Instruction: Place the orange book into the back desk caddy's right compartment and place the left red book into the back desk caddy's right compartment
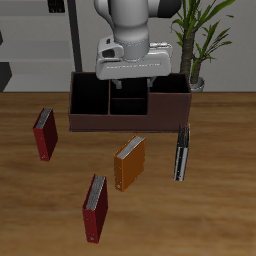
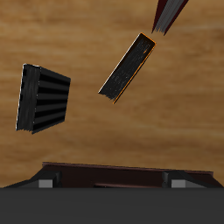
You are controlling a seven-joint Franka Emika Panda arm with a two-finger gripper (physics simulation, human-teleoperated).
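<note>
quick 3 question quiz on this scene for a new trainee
1. True or false: the orange book is already inside the back desk caddy.
2. Which of these books lies nearest the table's front edge? a) the orange book b) the thin black book c) the left red book
3. How many books are on the table outside the caddy?

Key: 1 false, it lies on the table in front of the caddy; 2 a; 3 four.
</note>
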